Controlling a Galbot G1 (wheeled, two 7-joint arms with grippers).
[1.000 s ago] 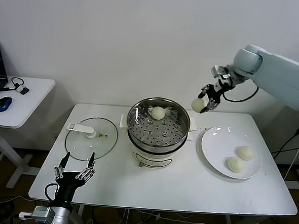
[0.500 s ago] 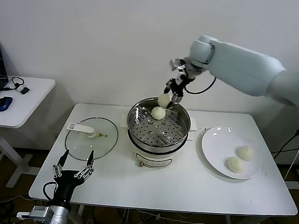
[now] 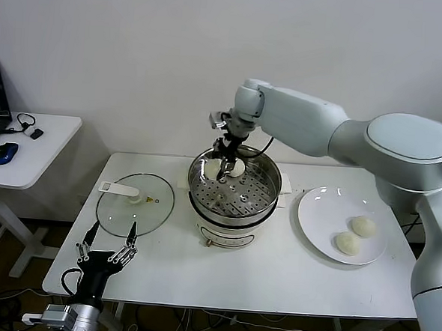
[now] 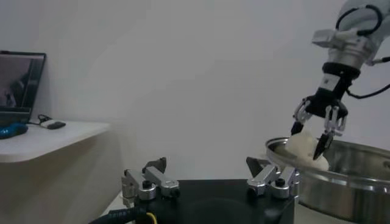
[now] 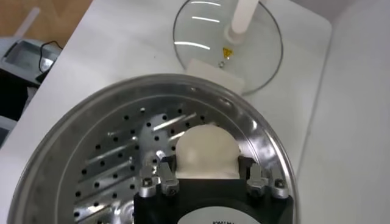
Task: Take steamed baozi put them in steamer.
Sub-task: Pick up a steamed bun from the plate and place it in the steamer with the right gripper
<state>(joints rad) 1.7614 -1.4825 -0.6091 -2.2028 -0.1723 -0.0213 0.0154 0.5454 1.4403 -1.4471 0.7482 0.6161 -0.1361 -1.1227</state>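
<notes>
My right gripper (image 3: 224,166) reaches down into the back of the shiny steamer (image 3: 269,188). It is shut on a cream-white baozi (image 5: 206,152), with a finger (image 5: 163,170) against each side. The baozi sits low over the perforated floor (image 5: 109,158). In the head view another baozi (image 3: 238,168) lies right beside the gripper. Two more baozi (image 3: 364,225) (image 3: 347,243) rest on the white plate (image 3: 323,213). The left wrist view shows the right gripper (image 4: 317,131) and the held baozi (image 4: 304,149) at the steamer's rim (image 4: 347,176). My left gripper (image 3: 109,249) hangs open by the table's front left corner.
A glass lid (image 3: 136,201) with a white handle lies flat on the table to the left of the steamer, also seen as the lid (image 5: 228,42) in the right wrist view. A small side table (image 3: 27,150) with a blue mouse stands at the far left.
My right arm has swung from the plate side across to the steamer and lowered the baozi into its back part. The left gripper has stayed put.
</notes>
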